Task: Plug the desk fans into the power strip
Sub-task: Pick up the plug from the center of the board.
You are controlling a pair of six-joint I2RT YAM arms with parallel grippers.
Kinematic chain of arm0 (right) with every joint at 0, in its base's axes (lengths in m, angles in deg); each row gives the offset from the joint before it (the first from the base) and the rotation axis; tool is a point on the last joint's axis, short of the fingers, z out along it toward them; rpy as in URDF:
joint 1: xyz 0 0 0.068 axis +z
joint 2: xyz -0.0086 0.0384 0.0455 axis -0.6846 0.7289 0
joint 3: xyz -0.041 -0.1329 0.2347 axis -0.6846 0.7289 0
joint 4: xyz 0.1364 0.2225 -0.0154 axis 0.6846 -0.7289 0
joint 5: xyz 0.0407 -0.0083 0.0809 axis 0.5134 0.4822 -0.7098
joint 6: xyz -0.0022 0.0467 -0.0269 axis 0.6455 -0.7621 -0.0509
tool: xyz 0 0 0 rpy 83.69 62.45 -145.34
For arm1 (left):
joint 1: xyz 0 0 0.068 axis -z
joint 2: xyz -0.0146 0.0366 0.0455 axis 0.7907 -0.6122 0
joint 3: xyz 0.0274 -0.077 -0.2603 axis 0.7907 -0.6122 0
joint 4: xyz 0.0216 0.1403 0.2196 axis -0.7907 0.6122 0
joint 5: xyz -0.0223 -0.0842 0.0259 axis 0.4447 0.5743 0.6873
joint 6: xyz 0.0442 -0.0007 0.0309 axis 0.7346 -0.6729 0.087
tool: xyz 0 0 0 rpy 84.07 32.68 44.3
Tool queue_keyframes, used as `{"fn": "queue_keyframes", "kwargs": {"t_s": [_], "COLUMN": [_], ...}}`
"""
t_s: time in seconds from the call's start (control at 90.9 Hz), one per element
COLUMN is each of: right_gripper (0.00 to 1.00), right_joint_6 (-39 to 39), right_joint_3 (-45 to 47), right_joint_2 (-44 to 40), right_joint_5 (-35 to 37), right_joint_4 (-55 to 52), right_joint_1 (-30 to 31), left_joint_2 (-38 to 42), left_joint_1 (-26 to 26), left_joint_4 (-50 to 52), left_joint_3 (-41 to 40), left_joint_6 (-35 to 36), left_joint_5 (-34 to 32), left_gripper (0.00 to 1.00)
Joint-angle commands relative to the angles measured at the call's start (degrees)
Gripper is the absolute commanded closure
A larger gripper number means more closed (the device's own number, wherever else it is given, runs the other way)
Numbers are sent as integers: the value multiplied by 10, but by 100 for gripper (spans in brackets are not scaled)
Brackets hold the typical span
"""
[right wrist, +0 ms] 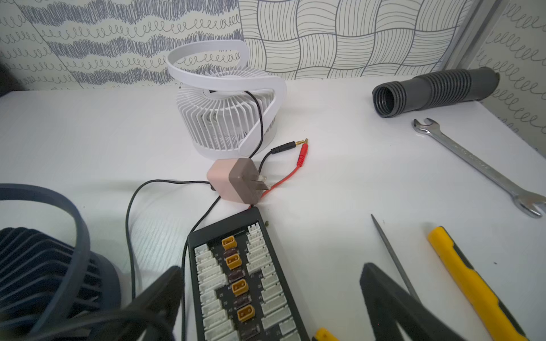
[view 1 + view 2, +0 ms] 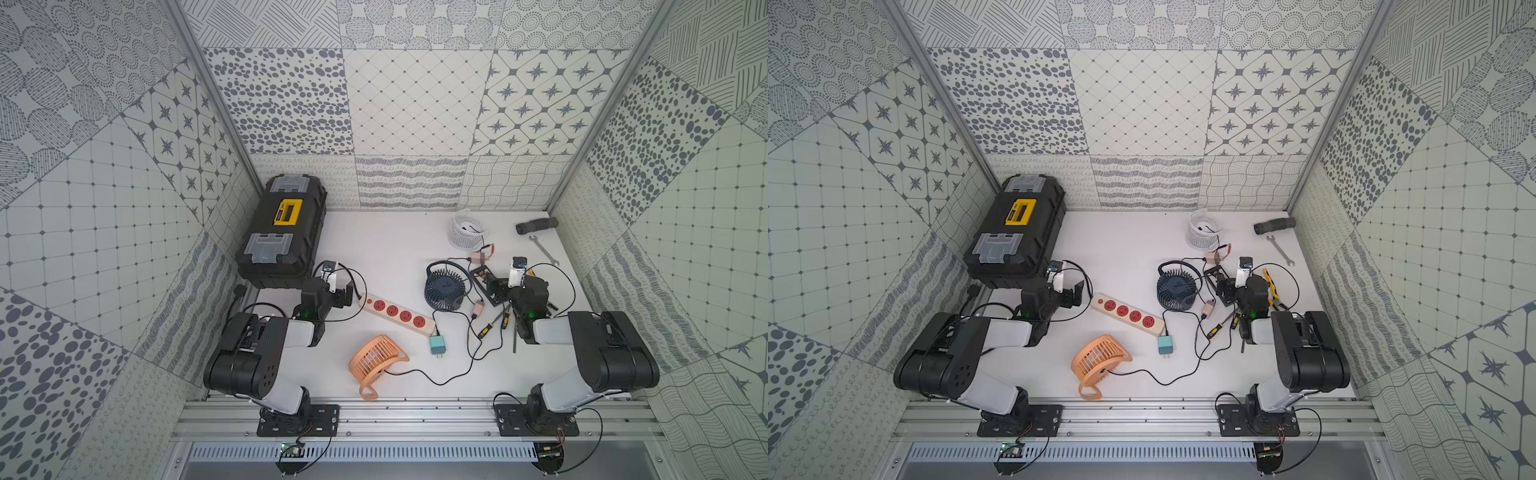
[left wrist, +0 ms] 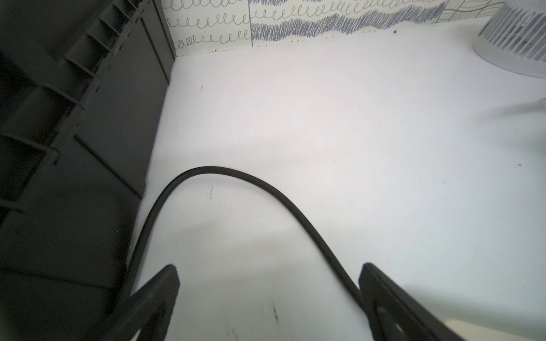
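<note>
left end effector [image 3: 269, 267] and right end effector [image 1: 270, 267] spread, empty, power strip [image 2: 397, 313] between, bare table [image 2: 382, 245] beyond

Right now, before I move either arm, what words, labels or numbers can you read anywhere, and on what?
"25", "35", "45": tiny white marks beside the sockets of the black connector board, right wrist view; the second character of each is uncertain.
yellow label on the toolbox: too small to read.
Stamping on the wrench: blurred, unreadable.
power strip: no legible lettering.

A robotics lab cell: patterned backdrop walls [image 2: 415, 104], aluminium rail [image 2: 415, 415] carrying bolted robot arms [image 2: 249, 365].
</note>
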Motion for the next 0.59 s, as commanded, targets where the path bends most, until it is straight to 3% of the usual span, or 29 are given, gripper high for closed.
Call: {"fn": "queue_keyframes", "kwargs": {"t_s": [0.0, 0.583], "right_gripper": [3, 3], "right_joint_6": [5, -11], "right_joint_3": [-11, -10], "right_joint_2": [6, 3], "right_joint_5": [-2, 35], "right_joint_4": [32, 32], "right_joint_1": [-2, -2], "left_joint_2": [-2, -2], "left_joint_1": [-5, -11], "left_joint_4": [-35, -33], "left_joint_3": [5, 6], "left_joint_6": [15, 11], "left_joint_5": [8, 15], "left_gripper": [2, 2]}}
